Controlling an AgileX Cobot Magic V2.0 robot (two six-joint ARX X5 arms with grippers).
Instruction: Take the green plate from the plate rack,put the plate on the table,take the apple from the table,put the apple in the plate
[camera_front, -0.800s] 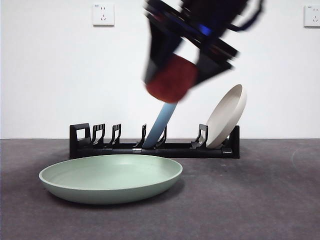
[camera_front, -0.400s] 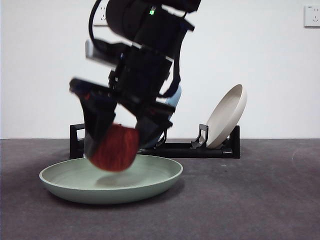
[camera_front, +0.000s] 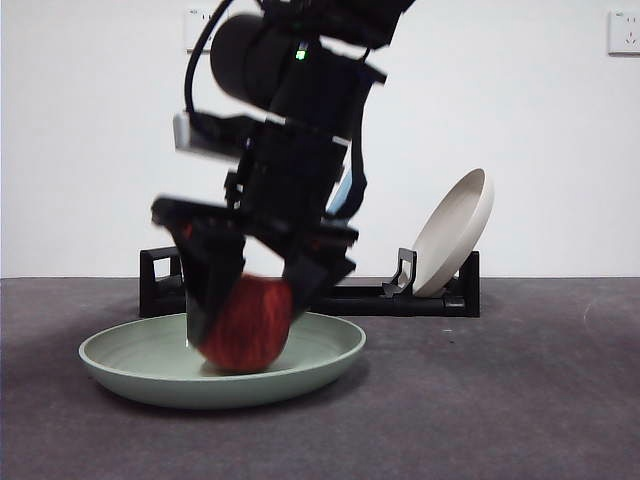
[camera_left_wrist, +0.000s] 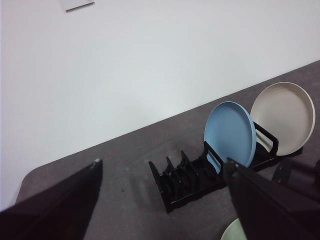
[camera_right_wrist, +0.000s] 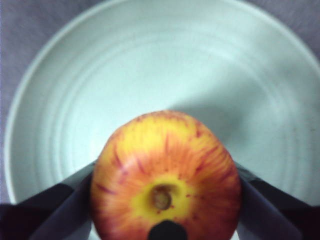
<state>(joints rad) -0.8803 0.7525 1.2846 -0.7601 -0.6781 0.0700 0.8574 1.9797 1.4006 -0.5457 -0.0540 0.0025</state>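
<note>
My right gripper (camera_front: 250, 312) is shut on the red apple (camera_front: 245, 328) and holds it low inside the green plate (camera_front: 335, 352), near the plate's middle. The plate's rim hides the apple's underside, so I cannot tell whether it rests on the plate. In the right wrist view the apple (camera_right_wrist: 165, 170) sits between the jaws of that gripper (camera_right_wrist: 165, 202), stem up, over the plate (camera_right_wrist: 150, 65). The plate lies flat on the dark table (camera_front: 520, 400) in front of the black plate rack (camera_front: 425, 298). My left gripper (camera_left_wrist: 165, 205) is open and empty, held high.
A beige plate (camera_front: 455, 230) leans in the rack's right end. A sky-blue plate (camera_left_wrist: 230, 130) stands in the rack (camera_left_wrist: 187, 180) beside the beige plate (camera_left_wrist: 285, 117); in the front view the arm mostly hides it. A white wall stands behind.
My right gripper has carried the apple from above the rack down and to the left into the green plate. The plate has not moved.
</note>
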